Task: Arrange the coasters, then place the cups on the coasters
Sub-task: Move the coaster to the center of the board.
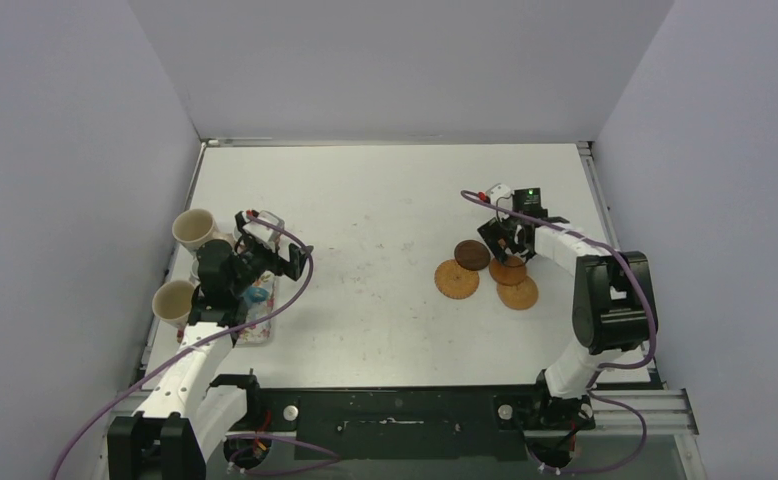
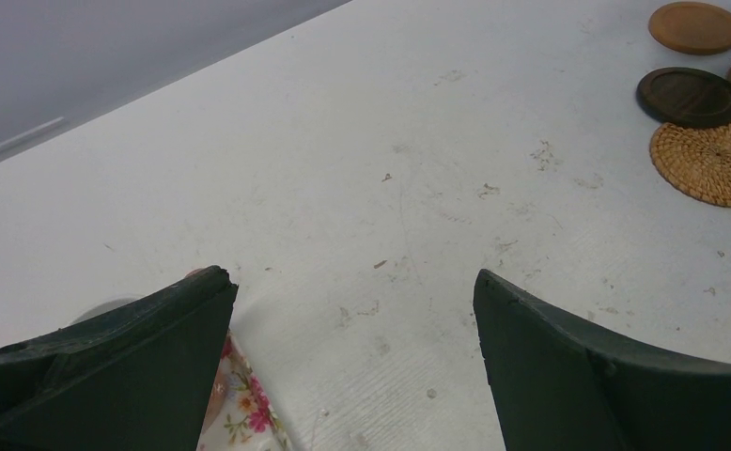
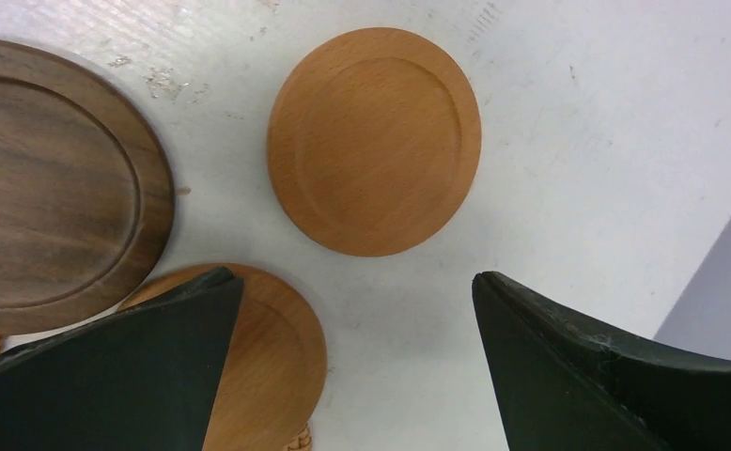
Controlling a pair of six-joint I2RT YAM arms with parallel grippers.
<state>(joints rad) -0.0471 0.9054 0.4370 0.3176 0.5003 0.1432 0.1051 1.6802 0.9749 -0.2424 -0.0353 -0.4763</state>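
Five coasters lie grouped right of centre: a dark brown one (image 1: pixel 472 255), two woven tan ones (image 1: pixel 457 279) and two smooth orange ones (image 1: pixel 517 293) (image 1: pixel 508 270). My right gripper (image 1: pixel 505 243) hovers open just above them. In its wrist view one orange coaster (image 3: pixel 374 141) lies ahead. Another orange coaster (image 3: pixel 268 357) sits partly under the left finger, resting on a woven edge (image 3: pixel 301 440), and the dark brown coaster (image 3: pixel 52 183) is at the left. Two cream cups (image 1: pixel 193 228) (image 1: pixel 173 300) stand at the far left. My left gripper (image 1: pixel 287 262) is open beside them, holding nothing.
A floral rectangular tray (image 1: pixel 260 305) lies under the left gripper; its corner (image 2: pixel 240 404) shows in the left wrist view. Grey walls close in the table (image 1: pixel 385 200) on the left, back and right. The left arm hides part of the tray.
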